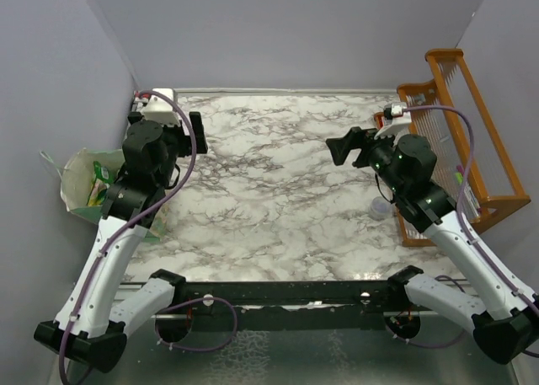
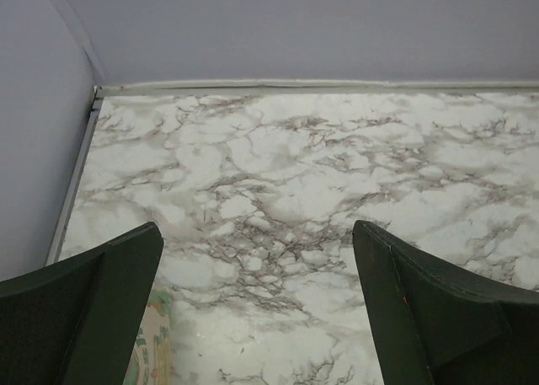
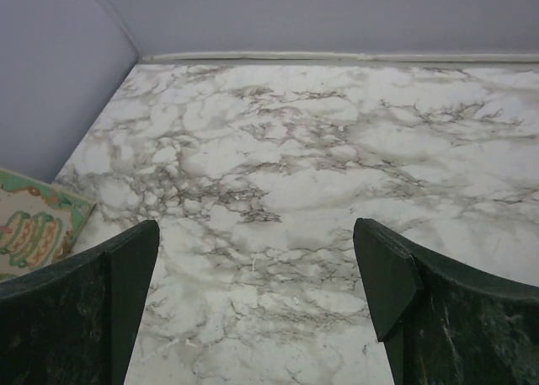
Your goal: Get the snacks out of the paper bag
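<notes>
Left jaws are standing wide apart, gripping nothing, hanging over the bare marble table [image 1: 278, 208] toward its far-left corner. Right jaws are likewise gaping wide and empty, hovering above the table's right half, pointing toward the centre. The paper bag [image 1: 77, 187] is sitting at the table's left edge, close by the left wall and just beside the left arm [image 1: 118, 242], its cream inside showing in the overhead view. A bright green packet [image 1: 101, 176] is showing inside it; other snacks cannot be made out. The bag's printed side is edging into both wrist views at lower left. A translucent cup [image 1: 381, 208] is resting beside the right arm [image 1: 446, 225], near the orange rack [image 1: 504, 206].
</notes>
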